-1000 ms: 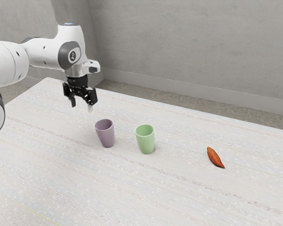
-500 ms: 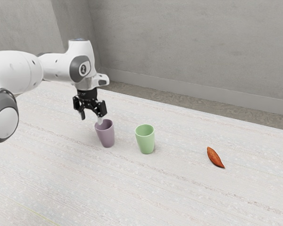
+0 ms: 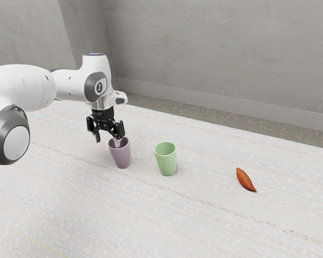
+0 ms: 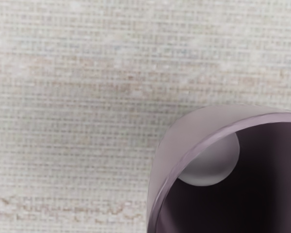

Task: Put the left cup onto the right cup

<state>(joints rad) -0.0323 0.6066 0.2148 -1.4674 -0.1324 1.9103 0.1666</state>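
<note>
A purple cup [image 3: 120,153] stands upright on the table, toward the exterior view's left. A green cup [image 3: 166,158] stands upright a short way to its right. My gripper [image 3: 109,137] is open and hangs right over the purple cup's rim on its left side. One finger reaches down at the rim, the other is outside the wall. From the wrist camera, the purple cup [image 4: 184,145] sits close under my hand, its dark inside and pale bottom in sight.
An orange-red, leaf-shaped object [image 3: 246,179] lies on the table [image 3: 151,215] to the right of the green cup. A grey wall runs behind the table's far edge.
My arm has moved right and down from above the table's left part to the purple cup's rim. The cups have not moved.
</note>
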